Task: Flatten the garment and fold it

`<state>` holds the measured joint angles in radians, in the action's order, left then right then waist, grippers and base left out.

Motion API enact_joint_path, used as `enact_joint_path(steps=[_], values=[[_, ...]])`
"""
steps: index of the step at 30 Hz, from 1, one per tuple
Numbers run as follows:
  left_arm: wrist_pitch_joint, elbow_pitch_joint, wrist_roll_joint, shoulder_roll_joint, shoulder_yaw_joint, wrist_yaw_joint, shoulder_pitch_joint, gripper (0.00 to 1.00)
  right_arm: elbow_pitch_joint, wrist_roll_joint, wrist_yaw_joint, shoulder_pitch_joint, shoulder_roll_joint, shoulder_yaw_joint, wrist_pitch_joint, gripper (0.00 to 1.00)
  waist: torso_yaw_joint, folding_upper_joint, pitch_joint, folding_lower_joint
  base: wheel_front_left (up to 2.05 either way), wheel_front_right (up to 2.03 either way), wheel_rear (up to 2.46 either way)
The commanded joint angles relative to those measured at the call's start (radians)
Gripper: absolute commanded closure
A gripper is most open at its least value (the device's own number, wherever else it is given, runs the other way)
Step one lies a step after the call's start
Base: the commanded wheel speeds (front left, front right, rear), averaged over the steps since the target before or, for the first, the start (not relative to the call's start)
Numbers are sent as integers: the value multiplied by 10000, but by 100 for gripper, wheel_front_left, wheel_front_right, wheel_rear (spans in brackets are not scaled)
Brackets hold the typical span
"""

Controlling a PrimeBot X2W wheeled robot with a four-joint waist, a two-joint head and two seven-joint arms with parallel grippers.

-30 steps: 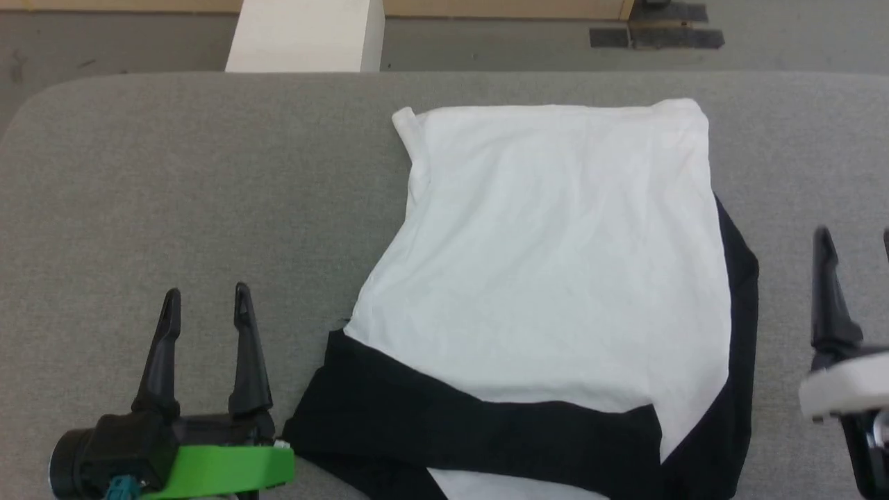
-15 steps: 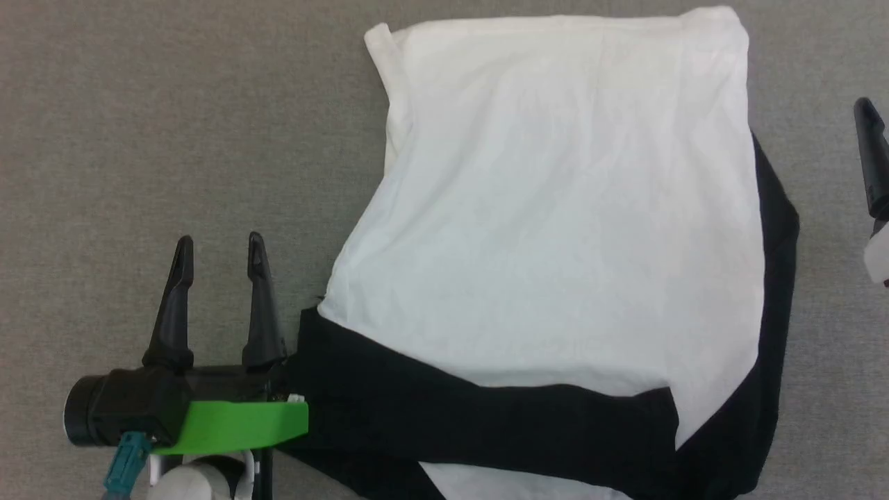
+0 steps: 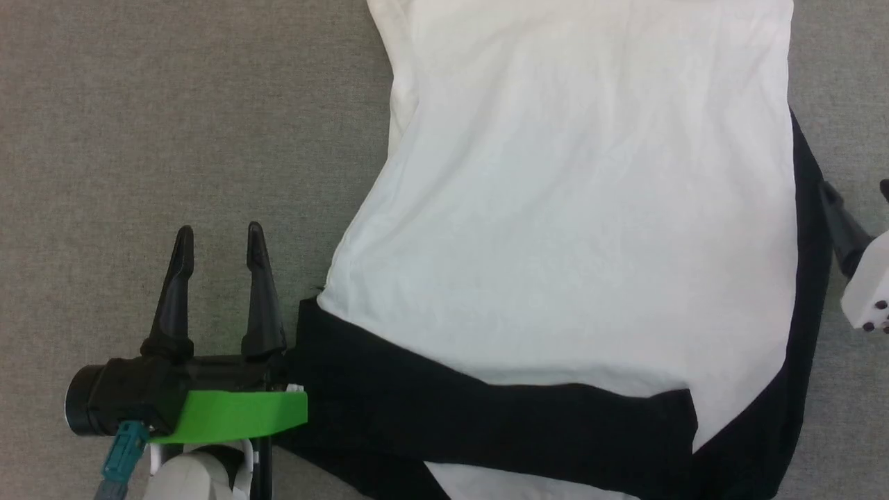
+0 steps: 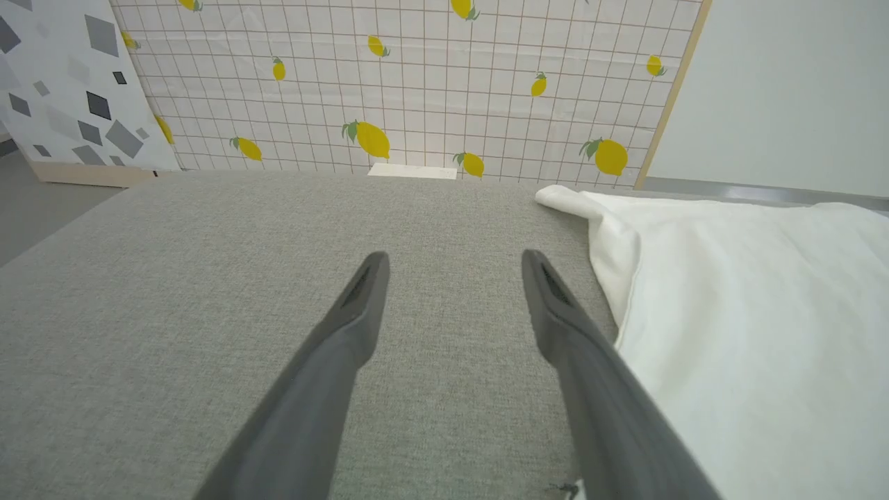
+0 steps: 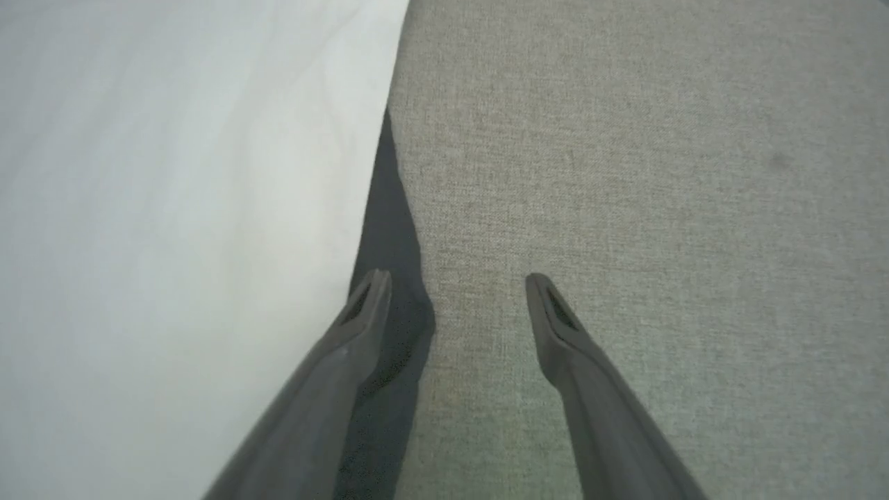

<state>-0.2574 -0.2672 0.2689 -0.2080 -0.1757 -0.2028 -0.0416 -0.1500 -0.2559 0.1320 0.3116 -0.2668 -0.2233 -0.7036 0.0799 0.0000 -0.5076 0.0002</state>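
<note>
The shirt (image 3: 569, 208) lies on the grey table (image 3: 173, 104), white body up, a black sleeve (image 3: 486, 417) folded across its near end. The head view cuts off its far and near edges. The left gripper (image 3: 219, 232), spread and empty, sits just beside that sleeve. The right gripper (image 5: 456, 280), also spread, has one finger (image 5: 347, 347) over the shirt's black right edge; contact unclear.

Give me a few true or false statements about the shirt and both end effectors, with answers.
1. The left end effector is open and holds nothing. True.
2. The garment lies on a wooden table. False: it lies on a gray fabric surface.
3. A black sleeve crosses the garment's near end. True.
4. The right end effector is shut on the garment. False: it is open beside the black edge, gripping nothing.
</note>
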Motion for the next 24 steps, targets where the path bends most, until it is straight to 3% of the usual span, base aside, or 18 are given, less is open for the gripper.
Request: enact_joint_path(steps=[1, 12, 14, 15, 16, 24], values=[[-43, 17, -129, 86, 46, 93, -82, 0, -61, -62, -13, -132, 28, 59, -52, 0, -20, 0, -51, -2, 0, 0, 0], [-43, 81, -268, 213, 191, 376, -260, 0, 186, -204, -13, -252, -140, 422, -141, 0, -8, 0, -412, -2, 0, 0, 0], [-43, 106, -287, 241, 205, 416, -292, 0, 310, -261, -13, -253, -245, 560, -211, 63, 18, 0, -457, -2, 0, 0, 0], [-43, 120, -297, 258, 211, 438, -312, 0, 360, -299, -13, -250, -301, 630, -229, 87, 36, 0, -476, -2, 0, 0, 0], [-43, 134, -304, 271, 219, 454, -324, 0, 402, -337, -13, -264, -368, 733, -279, 100, 50, 0, -482, -2, 0, 0, 0], [-43, 246, -360, 356, 397, 516, -317, 0, 512, -351, -13, -135, -807, 852, 177, 100, 57, 0, -332, -2, 0, 0, 0]])
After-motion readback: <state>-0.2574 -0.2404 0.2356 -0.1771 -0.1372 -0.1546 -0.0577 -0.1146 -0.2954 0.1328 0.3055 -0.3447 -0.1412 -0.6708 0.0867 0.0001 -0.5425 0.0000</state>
